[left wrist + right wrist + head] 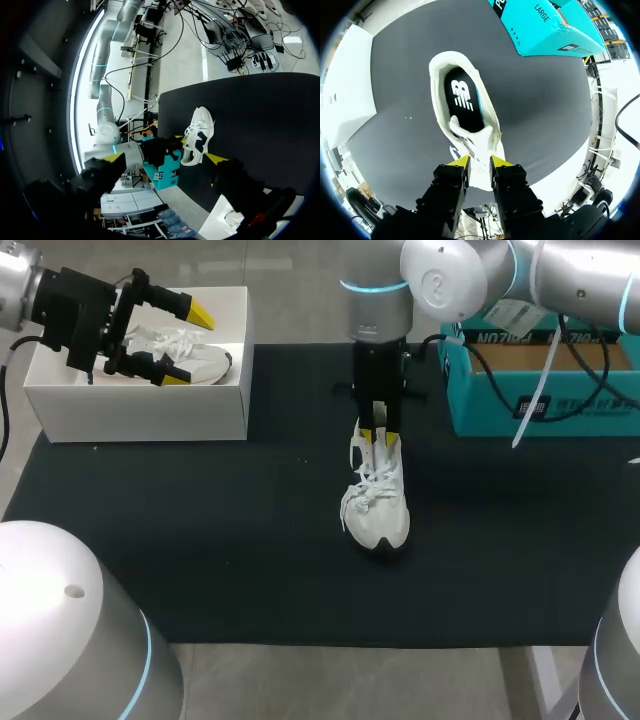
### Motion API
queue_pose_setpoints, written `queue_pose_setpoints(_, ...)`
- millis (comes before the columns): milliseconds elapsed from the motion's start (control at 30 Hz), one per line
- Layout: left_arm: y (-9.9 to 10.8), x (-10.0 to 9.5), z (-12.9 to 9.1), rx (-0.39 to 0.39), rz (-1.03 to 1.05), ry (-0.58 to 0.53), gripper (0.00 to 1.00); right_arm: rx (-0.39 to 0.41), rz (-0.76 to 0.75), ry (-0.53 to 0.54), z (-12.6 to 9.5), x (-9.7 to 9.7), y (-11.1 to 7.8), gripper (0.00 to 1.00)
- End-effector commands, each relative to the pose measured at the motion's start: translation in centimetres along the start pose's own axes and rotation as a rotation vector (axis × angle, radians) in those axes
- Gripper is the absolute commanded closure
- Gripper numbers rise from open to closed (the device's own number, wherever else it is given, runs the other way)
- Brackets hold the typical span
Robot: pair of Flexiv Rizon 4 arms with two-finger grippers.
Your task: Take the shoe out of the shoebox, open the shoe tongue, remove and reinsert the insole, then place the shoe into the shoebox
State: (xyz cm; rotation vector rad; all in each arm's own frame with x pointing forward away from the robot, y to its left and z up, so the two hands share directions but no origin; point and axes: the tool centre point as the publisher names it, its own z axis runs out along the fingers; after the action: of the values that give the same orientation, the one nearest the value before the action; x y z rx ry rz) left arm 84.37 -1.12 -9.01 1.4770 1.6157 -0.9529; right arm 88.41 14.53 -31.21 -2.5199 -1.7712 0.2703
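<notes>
A white shoe (378, 505) stands on the black mat (200, 540), toe toward the near edge. My right gripper (378, 435) comes straight down onto its opening. In the right wrist view the right gripper (480, 161) is closing on the white tongue (476, 142), and the black insole (465, 100) lies inside the shoe ahead of the fingers. The white shoebox (140, 405) sits at the far left with another white shoe (195, 352) inside. My left gripper (186, 345) hangs open over that box, holding nothing. From the left wrist view the left gripper (166, 158) faces the shoe (200, 135) across the mat.
A teal box (540, 390) stands at the far right of the mat, close to my right arm, with cables draped over it. The teal box (545, 25) lies beyond the shoe's heel in the right wrist view. Bare mat stretches between the white shoebox and the shoe.
</notes>
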Motion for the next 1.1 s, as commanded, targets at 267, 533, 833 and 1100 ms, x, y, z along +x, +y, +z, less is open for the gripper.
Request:
queue_pose_setpoints(267,0.1,-0.1,0.0,0.002,0.000,0.005,0.00,-0.014,0.005,0.034,1.5,-0.5,0.5,1.00)
queue_pose_setpoints(533,0.1,-0.1,0.0,0.002,0.000,0.005,0.00,0.017,0.007,0.023,3.2,0.2,1.9,1.00)
queue_pose_setpoints(833,0.1,-0.1,0.0,0.002,0.000,0.005,0.00,0.012,0.003,0.004,3.2,0.2,2.1,1.00)
queue_pose_setpoints(1100,0.1,-0.1,0.0,0.002,0.000,0.005,0.00,-0.239,-0.649,0.183,-0.2,1.3,0.4,1.00)
